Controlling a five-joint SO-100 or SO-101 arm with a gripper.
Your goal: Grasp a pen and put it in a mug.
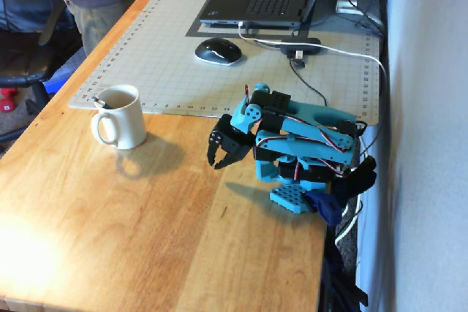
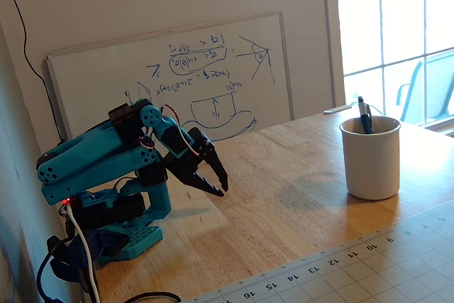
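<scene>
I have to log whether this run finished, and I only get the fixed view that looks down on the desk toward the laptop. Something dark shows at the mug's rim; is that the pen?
Observer: Yes. In a fixed view from table level, the pen stands inside the mug, its top poking above the rim.
Operator: Is the gripper carrying anything?
Observer: No. From the side, the gripper hangs above the table with its jaws slightly parted and nothing between them.
Operator: What is behind the arm?
Observer: A whiteboard with blue writing leans against the wall.
</scene>
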